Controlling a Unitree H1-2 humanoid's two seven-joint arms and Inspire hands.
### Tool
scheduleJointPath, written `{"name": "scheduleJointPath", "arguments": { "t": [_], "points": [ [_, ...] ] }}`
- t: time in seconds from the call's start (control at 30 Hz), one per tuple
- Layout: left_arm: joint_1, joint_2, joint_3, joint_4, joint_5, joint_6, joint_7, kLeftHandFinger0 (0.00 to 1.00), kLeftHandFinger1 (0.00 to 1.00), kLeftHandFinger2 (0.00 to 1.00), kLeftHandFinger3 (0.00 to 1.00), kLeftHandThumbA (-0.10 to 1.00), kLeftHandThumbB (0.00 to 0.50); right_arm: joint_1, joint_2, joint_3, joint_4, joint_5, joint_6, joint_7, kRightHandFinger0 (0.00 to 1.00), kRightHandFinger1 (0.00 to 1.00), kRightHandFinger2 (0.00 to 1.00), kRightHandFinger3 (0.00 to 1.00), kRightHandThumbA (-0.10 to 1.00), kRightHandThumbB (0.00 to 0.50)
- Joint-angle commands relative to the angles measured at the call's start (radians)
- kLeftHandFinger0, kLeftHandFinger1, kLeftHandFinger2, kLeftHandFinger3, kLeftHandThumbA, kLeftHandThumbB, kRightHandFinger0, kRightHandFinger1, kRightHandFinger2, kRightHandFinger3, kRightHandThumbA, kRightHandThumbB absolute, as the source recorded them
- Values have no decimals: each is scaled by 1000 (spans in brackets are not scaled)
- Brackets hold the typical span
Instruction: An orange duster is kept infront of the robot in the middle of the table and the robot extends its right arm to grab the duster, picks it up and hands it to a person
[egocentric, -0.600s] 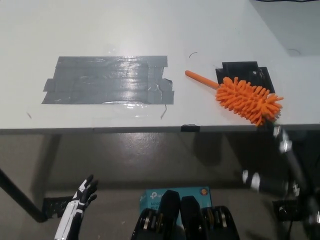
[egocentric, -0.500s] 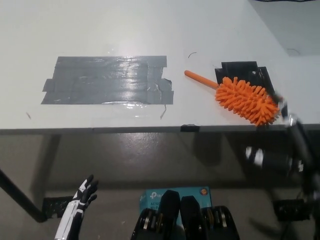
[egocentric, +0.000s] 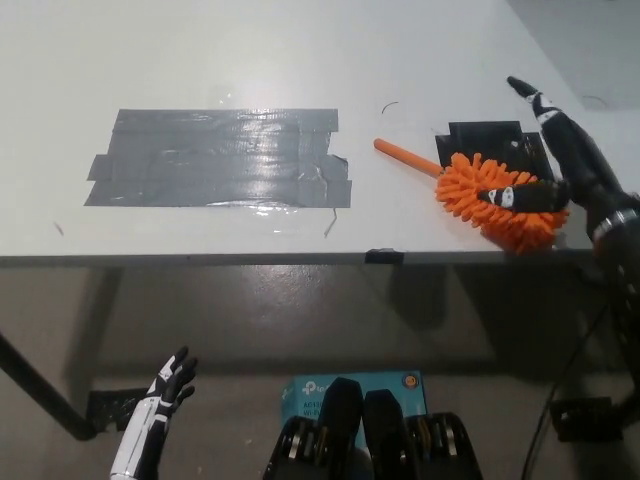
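Head view: the orange duster (egocentric: 490, 197) lies on the white table (egocentric: 300, 60) near its front edge, right of the middle, with its handle pointing up and left and its fluffy head partly over a patch of black tape (egocentric: 492, 136). The black right hand (egocentric: 556, 165) is spread open over the duster's head, one finger lying across the bristles, gripping nothing. A large grey tape patch (egocentric: 220, 158) sits well to the left. The white left hand (egocentric: 160, 405) hangs below the table at lower left, fingers apart and empty.

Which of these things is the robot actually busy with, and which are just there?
In the job:
orange duster
black right hand, open over the duster's head

Just there:
white left hand, resting low, below the table
grey tape patch
black tape patch
white table
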Motion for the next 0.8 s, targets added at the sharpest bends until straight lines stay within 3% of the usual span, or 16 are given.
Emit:
{"name": "scheduleJointPath", "arguments": {
  "t": [0.0,0.27,0.37,0.53,0.63,0.77],
  "points": [
    [-9,12,0,-15,4,-35,-8,1000,1000,1000,1000,1000,131,-95,-19,57,84,-75,140,61,1000,1000,1000,1000,1000,363],
    [-14,11,-2,-24,6,-20,-8,1000,1000,1000,1000,1000,141,-182,34,98,377,-17,77,74,1000,1000,1000,1000,1000,398],
    [-20,10,0,-22,3,-20,-8,1000,1000,1000,1000,1000,151,-204,55,90,465,13,37,84,1000,1000,1000,1000,1000,387],
    [-26,12,-1,-26,14,-11,-5,1000,1000,1000,1000,1000,155,-203,70,68,504,64,4,107,1000,1000,1000,1000,1000,449],
    [-25,12,-1,-27,14,-13,-5,1000,1000,1000,1000,1000,144,-208,67,91,518,45,3,113,1000,1000,1000,1000,1000,450],
    [-28,11,1,-21,12,-16,-5,1000,1000,1000,1000,990,142,-245,73,100,635,33,11,97,1000,1000,1000,1000,1000,408]
  ]
}}
